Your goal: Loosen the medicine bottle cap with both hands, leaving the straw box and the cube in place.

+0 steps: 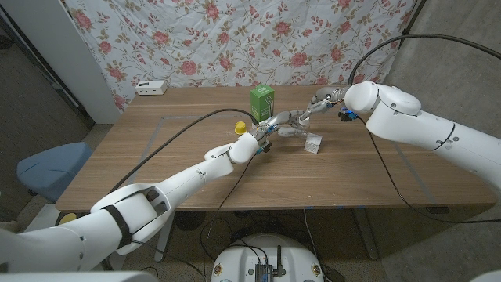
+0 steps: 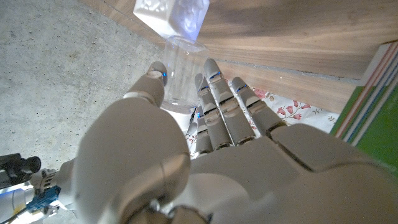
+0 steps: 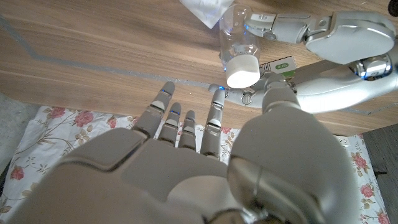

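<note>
The clear plastic medicine bottle with a white cap [image 3: 241,53] is above the wooden counter [image 1: 188,149], held at its body by the left hand [image 1: 270,133]. Its long axis looks roughly level, cap toward the right hand. The right hand [image 3: 186,143], holding nothing with fingers spread, sits just beside the cap, which lies straight ahead of its fingertips. The white cube [image 1: 313,143] and green straw box [image 1: 261,103] stand near. The left fingers' contact is partly hidden.
</note>
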